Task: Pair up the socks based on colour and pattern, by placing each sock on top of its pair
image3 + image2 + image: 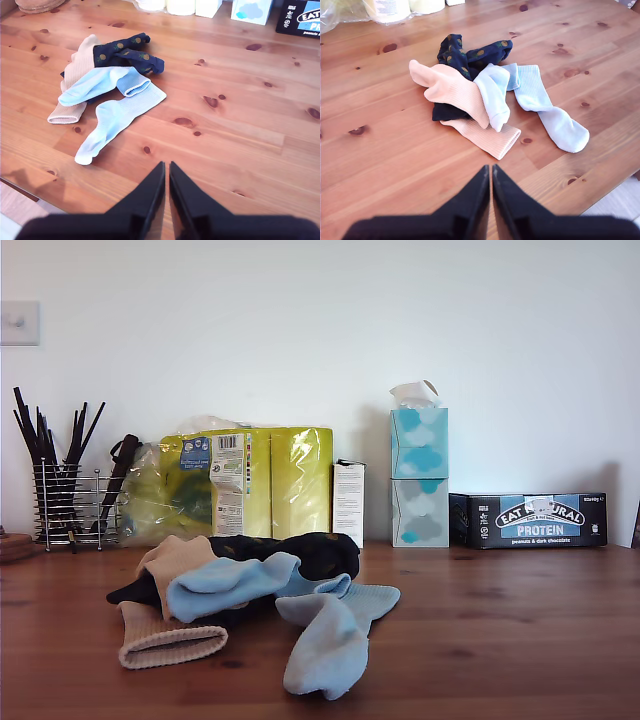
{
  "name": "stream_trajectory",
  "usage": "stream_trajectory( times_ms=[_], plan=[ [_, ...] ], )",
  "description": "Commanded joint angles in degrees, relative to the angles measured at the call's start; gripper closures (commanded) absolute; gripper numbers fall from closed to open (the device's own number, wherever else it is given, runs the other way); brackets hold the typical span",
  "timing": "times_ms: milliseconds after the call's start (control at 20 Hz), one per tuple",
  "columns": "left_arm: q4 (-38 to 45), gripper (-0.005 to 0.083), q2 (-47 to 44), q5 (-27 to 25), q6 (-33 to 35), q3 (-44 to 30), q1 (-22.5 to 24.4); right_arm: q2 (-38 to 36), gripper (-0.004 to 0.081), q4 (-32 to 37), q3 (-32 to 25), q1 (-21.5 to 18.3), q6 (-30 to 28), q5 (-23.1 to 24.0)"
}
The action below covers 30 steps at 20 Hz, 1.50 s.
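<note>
The socks [250,605] lie in one loose heap on the wooden bench [520,640], toward the exterior view's left, and nothing is paired yet, so we judge the sorting has not begun. One light blue sock [112,122] lies almost free at the near edge of the heap, stretched long with its toe toward our second gripper [166,172] and its cuff under the other blue one [97,82]. A beige sock [487,136] points its ribbed cuff toward our first gripper [491,175]. The dark spotted socks [470,55] lie behind, perhaps two twisted together; we cannot separate them. Both grippers hang above the bench with fingers pressed together, holding nothing.
</note>
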Motion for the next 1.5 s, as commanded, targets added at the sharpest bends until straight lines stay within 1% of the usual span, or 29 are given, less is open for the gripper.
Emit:
stream_trajectory(
  times_ms=[0,500,650,750,900,1000,1050,1150,1300,1400,1450],
  plan=[
    [0.6,0.0794,0.2,0.2,0.6,-1.0,-0.2,-0.4,0.0782,0.2,-0.8,0.2,0.0,-0.1],
    [0.7,0.0794,0.8,0.2,0.5,-1.0,-0.2,0.4,0.0782,0.8,-0.8,0.2,0.7,-0.6],
    [0.5,0.0794,4.5,1.0,0.5,-1.0,-0.2,4.7,0.0782,1.4,-0.8,0.3,3.4,-4.5],
    [0.8,0.0794,8.2,3.0,0.6,-0.9,-0.2,8.7,0.0782,2.3,-0.8,0.3,3.3,-5.6],
    [2.5,0.0794,13.5,5.7,0.6,-0.9,-1.0,14.9,0.0782,5.7,-0.8,1.0,3.1,-7.2],
    [4.0,0.0794,17.0,7.1,0.6,-0.9,-2.4,19.4,0.0782,8.9,-0.8,2.9,3.0,-7.9],
    [4.7,0.0794,18.9,7.8,0.8,-0.9,-3.3,21.8,0.0782,10.7,-0.8,4.7,3.0,-8.0],
    [6.2,0.0794,22.4,8.9,1.9,-0.9,-5.5,26.6,0.0782,15.1,-0.8,9.2,3.0,-8.0],
    [9.3,0.0794,26.4,9.5,3.0,-0.9,-9.1,34.1,0.0782,22.8,-0.8,17.0,3.0,-7.6],
    [11.1,0.0794,28.5,9.5,2.9,-0.9,-11.0,40.4,0.0782,28.9,-0.8,20.9,3.0,-7.5],
    [11.6,0.0794,29.2,9.5,2.9,-0.9,-11.8,43.9,0.0782,31.3,-0.7,21.8,3.1,-7.2]
  ],
)
